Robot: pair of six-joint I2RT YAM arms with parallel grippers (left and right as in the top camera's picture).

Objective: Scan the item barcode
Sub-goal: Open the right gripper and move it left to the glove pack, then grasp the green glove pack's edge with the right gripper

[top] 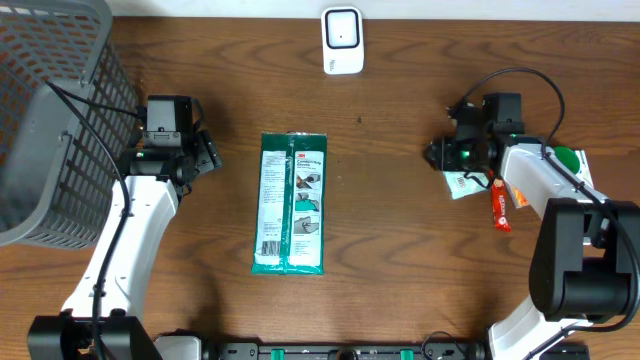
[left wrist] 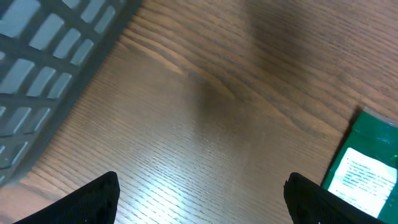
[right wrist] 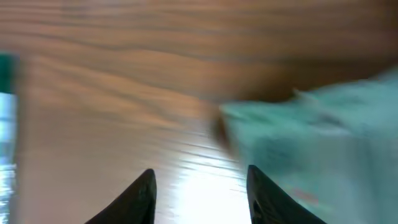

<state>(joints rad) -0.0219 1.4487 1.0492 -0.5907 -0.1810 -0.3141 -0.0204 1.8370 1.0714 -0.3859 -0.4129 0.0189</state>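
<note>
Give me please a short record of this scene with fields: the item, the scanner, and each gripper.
item: green flat package, lying mid-table, not held
scanner: white device at the far edge of the table, likely the scanner
left gripper: open, empty, near the grey basket
right gripper: open, empty, near a pale green packet

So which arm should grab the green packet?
Left. The left gripper, open, sits nearer the green packet, seen in its wrist view; the right gripper is farther, by a pale pouch.
</note>
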